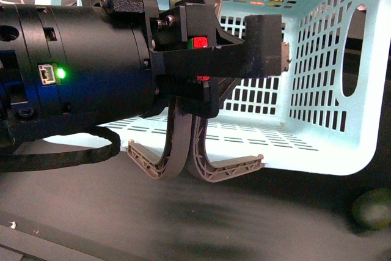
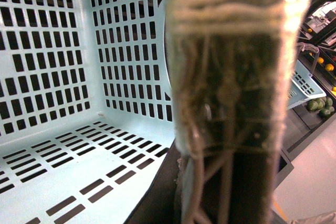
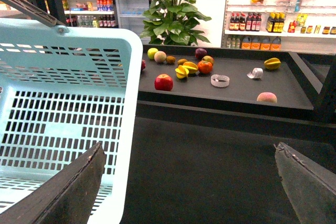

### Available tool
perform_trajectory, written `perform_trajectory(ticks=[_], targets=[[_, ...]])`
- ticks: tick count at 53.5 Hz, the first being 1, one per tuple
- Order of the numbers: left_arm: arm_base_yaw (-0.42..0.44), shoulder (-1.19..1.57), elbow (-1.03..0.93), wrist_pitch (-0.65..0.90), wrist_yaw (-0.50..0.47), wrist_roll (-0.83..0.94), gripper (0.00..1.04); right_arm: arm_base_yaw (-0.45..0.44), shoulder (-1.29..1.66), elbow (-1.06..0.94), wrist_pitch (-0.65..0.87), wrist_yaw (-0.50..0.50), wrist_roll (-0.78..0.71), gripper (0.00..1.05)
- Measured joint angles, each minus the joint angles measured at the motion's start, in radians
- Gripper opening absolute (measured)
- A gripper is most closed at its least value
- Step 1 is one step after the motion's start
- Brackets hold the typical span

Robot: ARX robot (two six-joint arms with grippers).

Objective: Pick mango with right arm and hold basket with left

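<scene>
Basket [image 1: 324, 151] stands just behind the left gripper [image 1: 195, 157], whose two ribbed fingers [image 1: 208, 169] stand back to back, tips curling apart, the basket's handle gripped between them. The taped handle [image 2: 231, 77] fills much of its wrist view. The right gripper [image 3: 190, 150] is spread wide and empty beside the basket. Well beyond, on the worktop [image 3: 236, 90], the mango [image 3: 190, 67] lies among other fruit, near a red apple [image 3: 164, 82].
</scene>
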Motion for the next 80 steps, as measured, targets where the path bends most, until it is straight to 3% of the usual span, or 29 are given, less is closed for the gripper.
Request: perform_trajectory(ticks=[14,80], targets=[[0.005,0.0,-0.003,0.0,-0.034,0.0,0.08,0.0,0.0,0.0,0.0,0.0,0.0,0.97],[0.005,0.0,-0.003,0.0,-0.026,0.001,0.08,0.0,0.0,0.0,0.0,0.0,0.0,0.97]])
